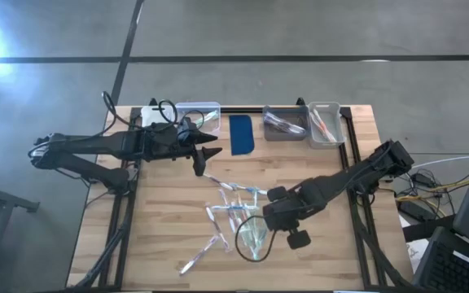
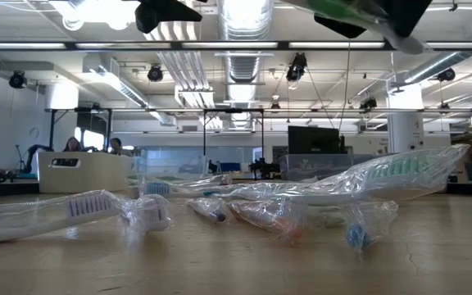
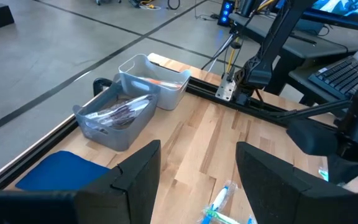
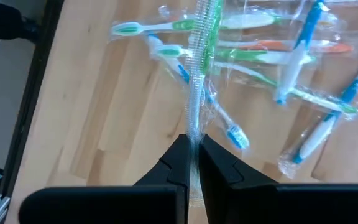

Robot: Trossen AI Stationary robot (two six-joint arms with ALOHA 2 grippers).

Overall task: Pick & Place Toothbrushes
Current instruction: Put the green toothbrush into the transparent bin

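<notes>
Several wrapped toothbrushes (image 1: 230, 203) lie scattered flat on the middle of the wooden table; they also show in the low view (image 2: 244, 205). My right gripper (image 4: 193, 155) hovers above them, shut on one green-and-white toothbrush (image 4: 202, 56) in a clear wrapper, which also shows in the high view (image 1: 253, 238). My left gripper (image 3: 197, 180) hangs open above the table's far left part (image 1: 204, 159), touching nothing. My right gripper pinches the wrapped toothbrush by one end (image 4: 194, 134) between its two fingers. The fingers come steeply from above and cross the brush. The toothbrush sticks out sideways from the fingertips, lifted clear of the table and of the pile.
Along the far edge stand a clear bin (image 1: 198, 114), a dark blue pad (image 1: 241, 134), a grey bin (image 1: 285, 122) holding wrapped items, and a clear bin (image 1: 324, 122) holding toothbrushes. Bare wood lies at the table's left and near right.
</notes>
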